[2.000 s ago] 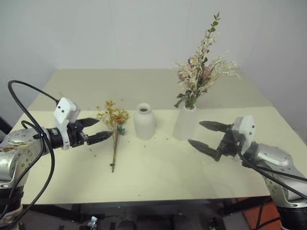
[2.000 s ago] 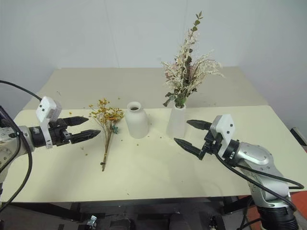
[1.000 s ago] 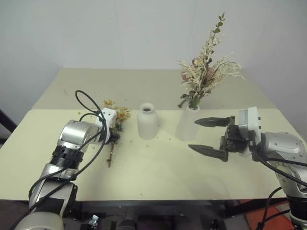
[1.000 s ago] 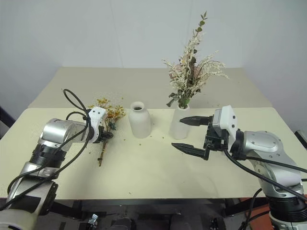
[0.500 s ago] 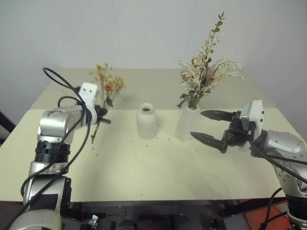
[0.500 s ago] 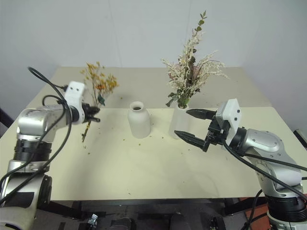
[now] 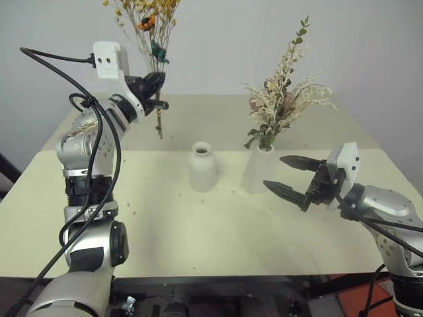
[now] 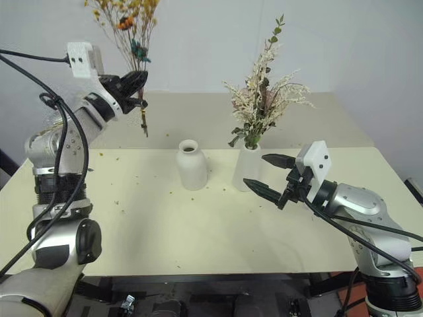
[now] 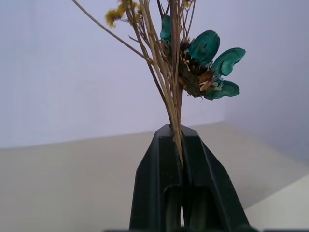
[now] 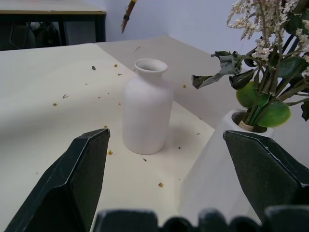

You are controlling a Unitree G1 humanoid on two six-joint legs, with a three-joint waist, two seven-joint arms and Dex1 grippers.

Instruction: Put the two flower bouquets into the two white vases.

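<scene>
Near desk (image 7: 218, 244) edge: bare, only crumbs, lots of room in front.

R claw (image 7: 288, 177) wide open, grasping nothing, parked just beside cone vase (image 7: 258, 168). Hardly moved in last sec.

Mid desk: bottle vase (image 7: 202, 166) upright, mouth free, nothing in it. Stands near cone vase, small gap between. Cream-pink bunch (image 7: 281, 99) already in cone vase, so half done.

Big change: yellow bunch (image 7: 147, 20) no longer flat on desk. L claw (image 8: 133, 84) clenched on its stems, now lifted high over far L part of desk, blooms up, teal flower (image 9: 205, 65) just above fingers. Stem tips hang free below claw.

Means: pick-up done. Prob. next: carry R and toward bottle vase, drop stems into narrow neck.

Room: open air betw. bunch and bottle vase, nothing in the way. Watch tall pink bunch and R claw close on far side of bottle vase. Back desk edge and wall behind, well apart.
</scene>
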